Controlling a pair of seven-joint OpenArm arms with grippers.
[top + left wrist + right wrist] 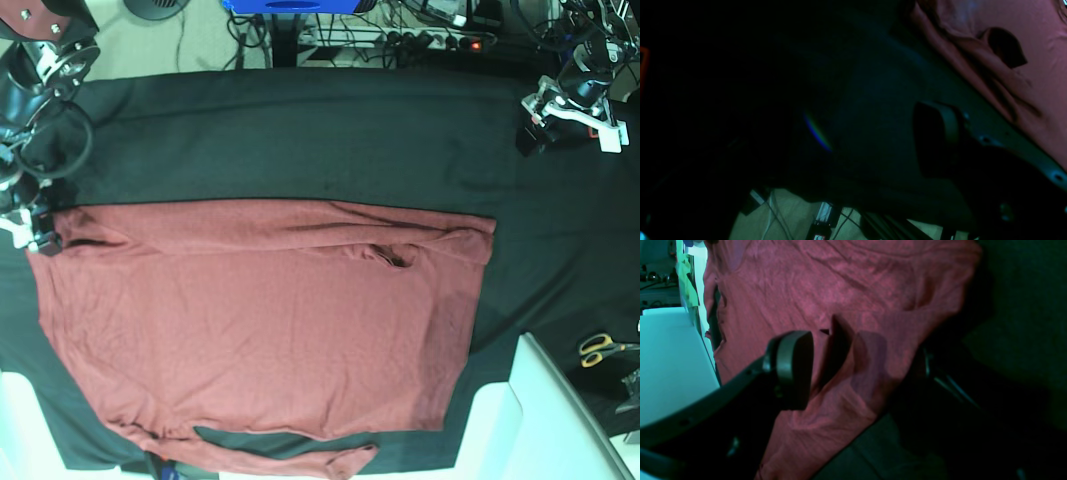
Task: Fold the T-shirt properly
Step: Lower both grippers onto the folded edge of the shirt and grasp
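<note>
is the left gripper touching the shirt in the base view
No. The left gripper is over bare black table cloth at the far corner, well apart from the T-shirt, which lies spread flat.

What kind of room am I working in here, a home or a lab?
Most likely a robotics lab bench: a black cloth-covered table holding the brick-red long-sleeved T-shirt, a tangle of cables and a power strip behind it, and yellow-handled scissors at the edge.
</note>
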